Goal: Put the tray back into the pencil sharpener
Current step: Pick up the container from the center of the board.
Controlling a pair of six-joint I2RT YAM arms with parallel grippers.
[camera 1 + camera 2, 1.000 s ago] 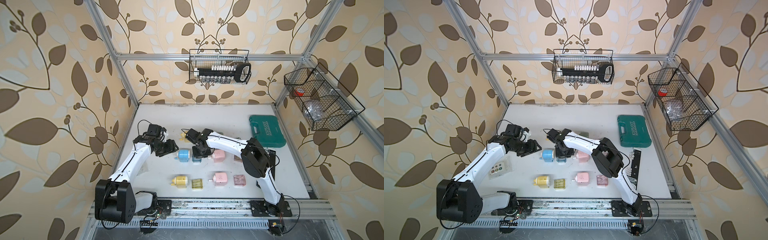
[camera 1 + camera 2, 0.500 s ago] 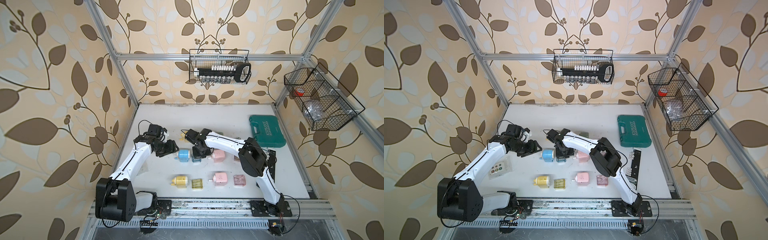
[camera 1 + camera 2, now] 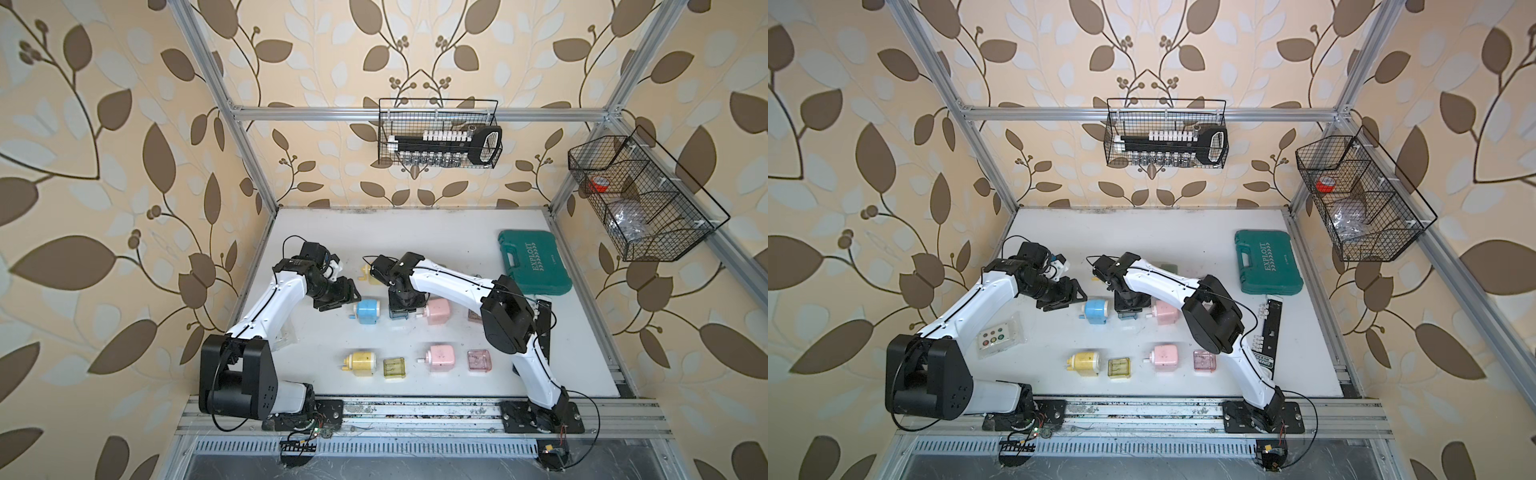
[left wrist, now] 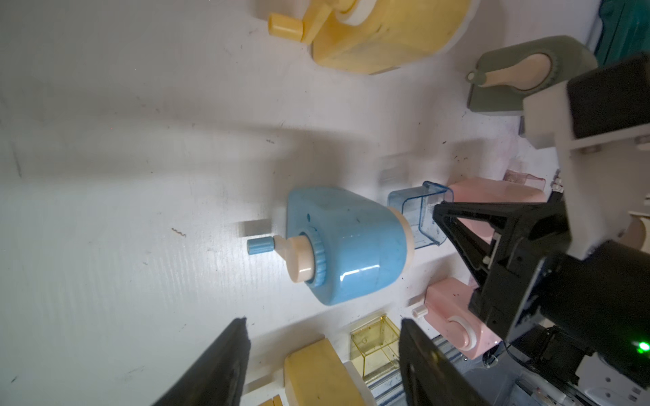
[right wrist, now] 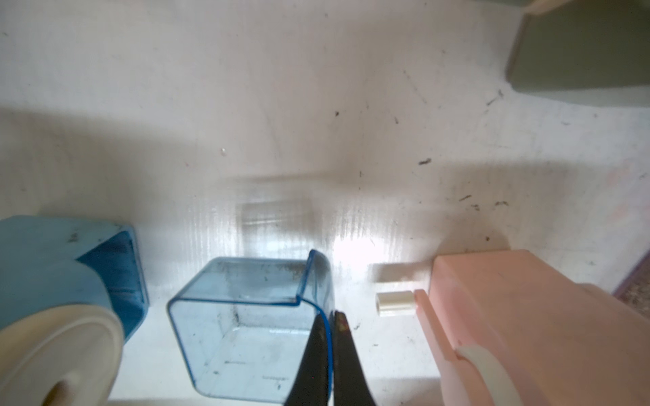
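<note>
Black jaws of right gripper [image 5: 330, 316] are now pinching the blue tray [image 5: 239, 334] wall, having just closed. Tray is held just off table [image 5: 316, 105] beside blue pencil sharpener [image 5: 52, 253], not yet in; left gripper [image 4: 322, 321] is hovering spread, empty. Grip looks secured, so insertion looks next.

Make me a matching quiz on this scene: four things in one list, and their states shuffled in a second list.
1 right hand
2 left hand
3 blue sharpener
4 green case

A lid closed, lying flat
B jaws apart, holding nothing
C shut on the wall of the blue tray
D tray slot empty

Pairs: 1-C, 2-B, 3-D, 4-A
</note>
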